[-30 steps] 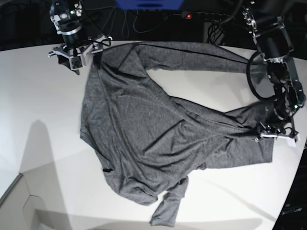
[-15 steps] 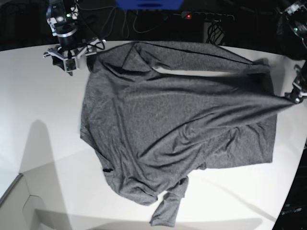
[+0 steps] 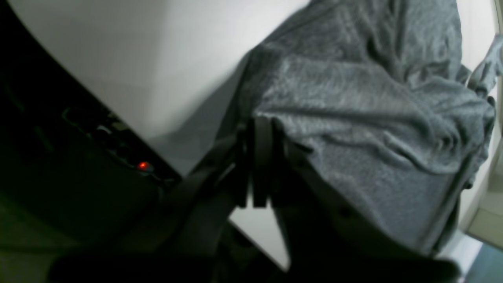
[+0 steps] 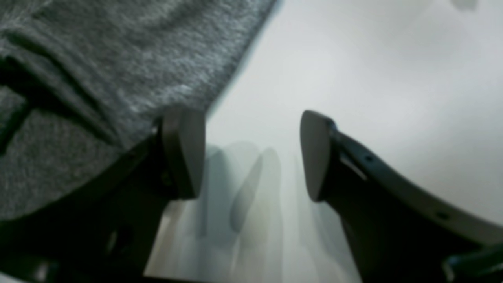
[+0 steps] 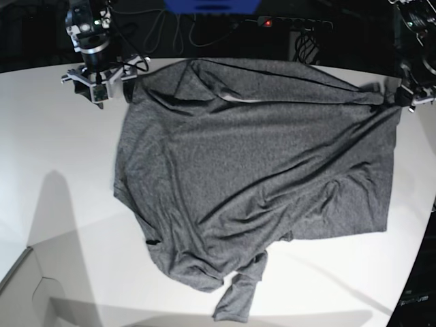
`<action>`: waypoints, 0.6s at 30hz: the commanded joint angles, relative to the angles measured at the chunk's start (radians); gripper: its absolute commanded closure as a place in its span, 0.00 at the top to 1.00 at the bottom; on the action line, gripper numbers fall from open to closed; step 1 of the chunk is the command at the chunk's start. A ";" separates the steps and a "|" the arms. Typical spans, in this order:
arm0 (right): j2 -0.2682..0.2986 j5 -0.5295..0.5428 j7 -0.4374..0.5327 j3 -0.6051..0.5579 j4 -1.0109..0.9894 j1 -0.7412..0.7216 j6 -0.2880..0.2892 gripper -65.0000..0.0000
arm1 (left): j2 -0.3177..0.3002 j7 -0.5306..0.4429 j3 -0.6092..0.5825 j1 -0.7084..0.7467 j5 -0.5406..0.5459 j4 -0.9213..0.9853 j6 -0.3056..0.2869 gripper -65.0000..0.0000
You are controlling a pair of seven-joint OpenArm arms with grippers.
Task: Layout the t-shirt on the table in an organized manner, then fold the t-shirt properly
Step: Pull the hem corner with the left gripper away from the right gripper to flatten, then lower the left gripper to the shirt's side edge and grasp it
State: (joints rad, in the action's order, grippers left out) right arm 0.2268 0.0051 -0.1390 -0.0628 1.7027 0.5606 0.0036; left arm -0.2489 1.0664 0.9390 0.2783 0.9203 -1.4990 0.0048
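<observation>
Counter (image 5: 54,170) carries the t-shirt (image 5: 252,170), mostly spread but bunched at its near hem; folding not started. Left gripper (image 3: 257,129) pinches the t-shirt's far corner; right gripper (image 4: 251,153) wide, empty, beside its other corner.

Dark backdrop beyond the far edge, power strip (image 5: 294,23) with red lit switch, tangled black cables (image 5: 170,30) left of it, blue object (image 5: 211,6) between, pale floor patch (image 3: 487,220).

Light: bright, even on table (image 5: 54,136); background dark.
Shadows: soft grey, lower left of base view.
Focus: right wrist view blurred; left wrist foreground dim, soft.
</observation>
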 commanded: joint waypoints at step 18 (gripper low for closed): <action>0.007 0.000 0.025 0.005 0.020 -0.017 -0.003 0.59 | -0.017 -0.007 0.039 -0.124 0.019 -0.205 -0.004 0.38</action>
State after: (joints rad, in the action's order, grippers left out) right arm 0.2279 0.0051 -0.1352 -0.0624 1.7054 0.5430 0.0032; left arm -0.2466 1.0725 0.9798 0.1688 0.9165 -1.6894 0.0055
